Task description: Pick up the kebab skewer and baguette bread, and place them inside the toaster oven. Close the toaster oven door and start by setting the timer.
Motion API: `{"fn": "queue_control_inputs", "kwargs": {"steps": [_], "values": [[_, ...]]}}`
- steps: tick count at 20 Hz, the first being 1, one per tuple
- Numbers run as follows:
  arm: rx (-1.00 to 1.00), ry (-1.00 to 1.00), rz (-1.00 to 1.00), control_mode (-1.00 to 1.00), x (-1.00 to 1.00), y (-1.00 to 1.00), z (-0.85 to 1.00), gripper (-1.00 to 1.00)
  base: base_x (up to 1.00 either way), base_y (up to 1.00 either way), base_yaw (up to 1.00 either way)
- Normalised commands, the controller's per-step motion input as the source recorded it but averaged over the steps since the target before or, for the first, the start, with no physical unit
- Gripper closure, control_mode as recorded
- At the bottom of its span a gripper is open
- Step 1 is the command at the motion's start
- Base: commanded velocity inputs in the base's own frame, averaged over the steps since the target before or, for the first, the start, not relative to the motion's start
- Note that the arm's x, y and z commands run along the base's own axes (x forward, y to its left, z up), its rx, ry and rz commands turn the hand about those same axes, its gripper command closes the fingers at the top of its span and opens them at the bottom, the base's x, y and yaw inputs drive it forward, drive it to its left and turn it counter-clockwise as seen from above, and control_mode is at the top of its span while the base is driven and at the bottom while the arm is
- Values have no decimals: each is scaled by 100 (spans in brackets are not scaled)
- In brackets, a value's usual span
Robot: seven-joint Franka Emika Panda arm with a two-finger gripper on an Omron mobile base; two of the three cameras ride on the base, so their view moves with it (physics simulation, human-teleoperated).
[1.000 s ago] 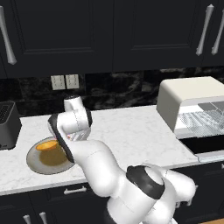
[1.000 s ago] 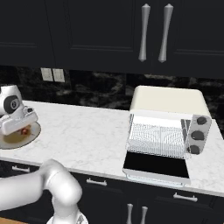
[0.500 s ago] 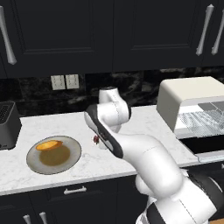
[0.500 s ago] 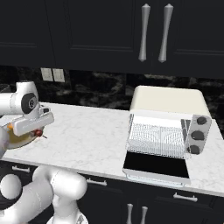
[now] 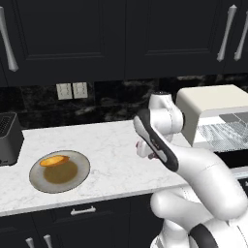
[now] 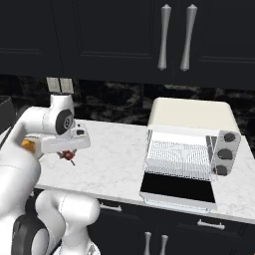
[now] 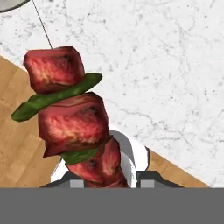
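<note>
**Skewer in the hand, bread waiting on the plate**

The thin kebab skewer threaded with dark red meat chunks and green pepper slices [image 7: 70,118] is pinched in the robot's two-finger hand [image 6: 67,155], carried above the white marble countertop [image 6: 114,159] between the plate and the oven. In the hand view the fingers close on the lowest chunk, with the rest of the stick and its bare thin tip reaching away from the grip.

It looks light, but awkward: the stick is stiff and narrow, while the chunks are probably soft and could slide or turn on it. Held at one end, the long free part may swing or droop, so a hold nearer the middle chunks would likely be steadier.

The small oval golden-orange baguette bread [image 5: 54,160] lies on the round grey plate [image 5: 80,177], well apart from the hand. It seems light and firm-crusted; across its short width is the likely place to take it.

The cream-white boxy toaster oven [image 6: 191,134] stands open, its dark glass door [image 6: 177,189] folded down flat before the wire rack [image 6: 179,157].
</note>
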Motion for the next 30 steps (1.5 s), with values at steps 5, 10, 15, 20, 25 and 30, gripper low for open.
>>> {"fn": "queue_control_inputs", "kwargs": {"steps": [5, 10, 15, 20, 25, 30], "values": [[0, 0, -51, -100, 0, -100, 7, 100, 0, 0, 0], [0, 0, -37, -100, 0, -100, 32, 100, 0, 0, 0], [-6, 0, -36, -100, 0, -100, 5, 100, 0, 0, 0], [-12, 0, -34, -100, 4, -100, 0, 100, 0, 0, 0], [-16, 0, -23, -100, 32, -100, 1, 100, 0, 0, 0], [-4, -5, -5, -100, 45, -65, 0, 100, 0, 0, 0]]}}
